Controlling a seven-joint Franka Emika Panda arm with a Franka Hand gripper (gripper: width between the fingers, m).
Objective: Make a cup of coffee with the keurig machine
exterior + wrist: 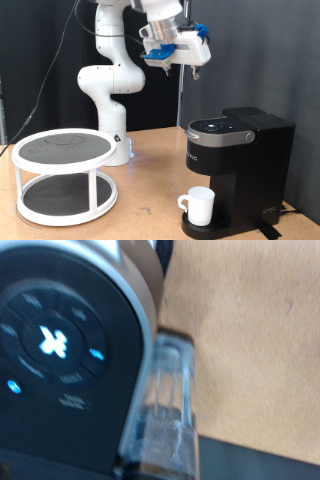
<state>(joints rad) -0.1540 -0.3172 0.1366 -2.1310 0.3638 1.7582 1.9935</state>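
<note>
The black keurig machine (pixel 238 150) stands on the table at the exterior view's right, lid closed. The white cup (pixel 200 205) stands on its round drip base, under the spout, handle towards the exterior view's left. My gripper (pixel 194 68) hangs high above the machine's top panel, well clear of it, its fingers spread apart and holding nothing. The wrist view looks down on the silver-rimmed top panel (pixel 60 340) with lit blue and white buttons, and on the clear water tank (pixel 165 415) at its side. No fingers show in the wrist view.
A white two-tier round stand (pixel 64 175) with dark shelves stands at the exterior view's left. The arm's white base (pixel 112 130) is behind it. The brown tabletop (pixel 150 215) lies between stand and machine. A dark backdrop hangs behind.
</note>
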